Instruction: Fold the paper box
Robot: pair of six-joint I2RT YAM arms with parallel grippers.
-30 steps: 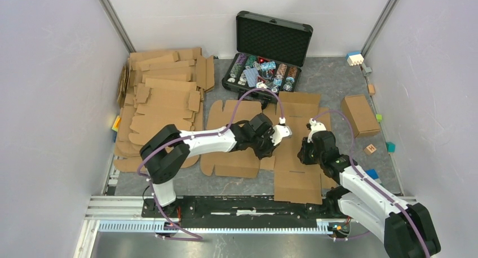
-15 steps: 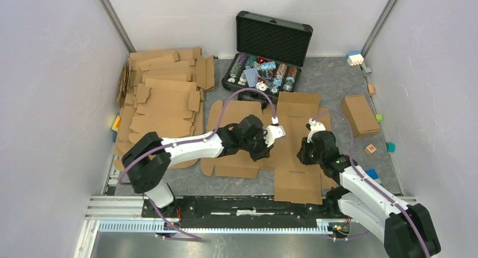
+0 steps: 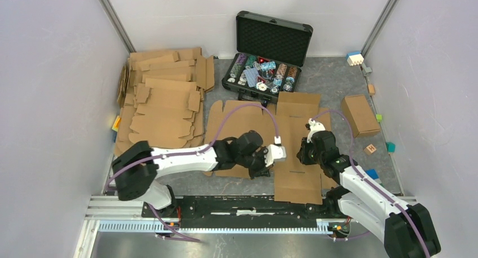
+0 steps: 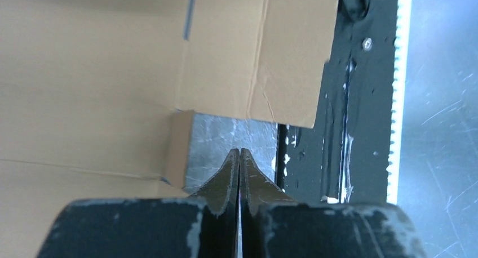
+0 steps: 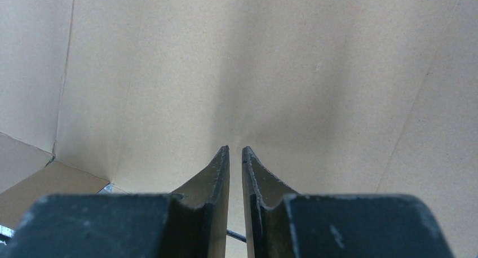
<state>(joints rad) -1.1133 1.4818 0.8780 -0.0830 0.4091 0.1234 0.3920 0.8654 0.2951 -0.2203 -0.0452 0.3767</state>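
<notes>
- Large flat brown corrugated cardboard sheet with die-cut flaps, the paper box (image 3: 296,182), lies mid-table between the two arms, near of the open black case (image 3: 274,39). No wall is raised.
- Step in hand, by my reading: the very start, getting at a first flap along the sheet's near edge.
- Left gripper (image 4: 239,156): fingers pressed tight together, nothing between them. It is moving well above bare grey table (image 4: 225,134) in a notch between flaps, just beside a small tab.
- Left arm reaches far rightward across the sheet's left half, wrist turned down.
- Right gripper (image 5: 235,151): a slim gap between the fingers, empty, tips over plain cardboard. Whether they touch it I cannot tell.
- Right arm is bent in over the sheet's right half.
- Next move likely calls for the left tips to slide under a flap edge and lever it up, right steadying the panel.
</notes>
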